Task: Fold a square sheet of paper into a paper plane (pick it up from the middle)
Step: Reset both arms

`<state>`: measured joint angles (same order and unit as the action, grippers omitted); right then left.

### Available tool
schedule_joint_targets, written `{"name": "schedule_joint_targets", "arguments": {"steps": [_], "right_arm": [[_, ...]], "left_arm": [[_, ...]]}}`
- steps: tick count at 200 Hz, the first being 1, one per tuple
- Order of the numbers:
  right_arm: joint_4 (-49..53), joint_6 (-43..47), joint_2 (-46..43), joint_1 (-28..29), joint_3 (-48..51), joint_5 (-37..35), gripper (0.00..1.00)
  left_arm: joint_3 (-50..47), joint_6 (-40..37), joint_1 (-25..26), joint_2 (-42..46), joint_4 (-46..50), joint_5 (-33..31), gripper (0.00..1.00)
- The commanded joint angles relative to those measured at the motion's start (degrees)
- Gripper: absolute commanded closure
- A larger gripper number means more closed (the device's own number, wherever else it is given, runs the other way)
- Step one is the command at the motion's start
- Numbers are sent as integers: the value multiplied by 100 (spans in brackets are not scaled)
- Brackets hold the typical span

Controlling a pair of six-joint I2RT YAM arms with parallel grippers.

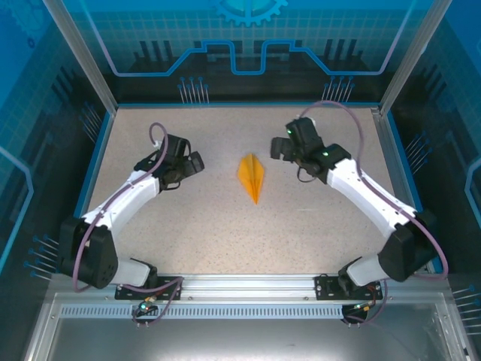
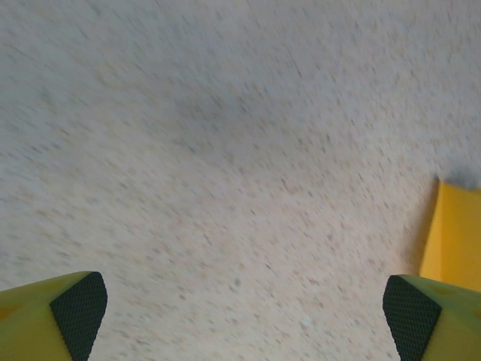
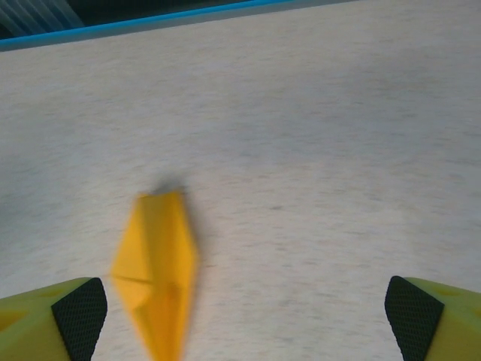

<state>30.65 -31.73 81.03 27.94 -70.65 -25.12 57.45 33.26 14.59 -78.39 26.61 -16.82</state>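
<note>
From above, I see the paper plane [image 1: 252,177] lying near the middle of the table [image 1: 225,241], sharp tip toward the near edge. It is between the left gripper [image 1: 197,162] and the right gripper [image 1: 279,147], apart from both.

At the left wrist, the left gripper [image 2: 244,312] stands wide and empty, with the paper plane [image 2: 455,241] at the right edge.

At the right wrist, the right gripper [image 3: 244,312] stands wide and empty too. The blurred paper plane [image 3: 158,263] seems to lie flat ahead.

The pointed orange-yellow paper plane [image 1: 252,175] lies on the speckled beige table [image 1: 225,233], between the left fingers [image 1: 195,161] and right fingers [image 1: 279,147].
</note>
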Motion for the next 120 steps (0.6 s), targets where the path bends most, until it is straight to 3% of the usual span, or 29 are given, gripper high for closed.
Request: {"name": "schedule_joint_targets", "arguments": {"steps": [1, 29, 43, 84, 120], "right_arm": [[-449, 515, -532, -432, 748, -693, 1], [-1017, 764, -1046, -993, 1787, -1575, 0], [-1457, 873, -1225, -1279, 2393, -1779, 0], [-3183, 1192, -1479, -2183, 3756, -806, 0], [-4851, 1882, -1213, -2298, 4346, -219, 0]], "left_arm": [[-367, -599, -319, 406, -243, -584, 1], [-901, -794, -712, 726, -792, -920, 2], [-1259, -885, -769, 888, -1165, -1378, 1], [-2179, -1492, -941, 1277, -2409, -1548, 1], [-3193, -2165, -1080, 1397, -4264, -1013, 1]]}}
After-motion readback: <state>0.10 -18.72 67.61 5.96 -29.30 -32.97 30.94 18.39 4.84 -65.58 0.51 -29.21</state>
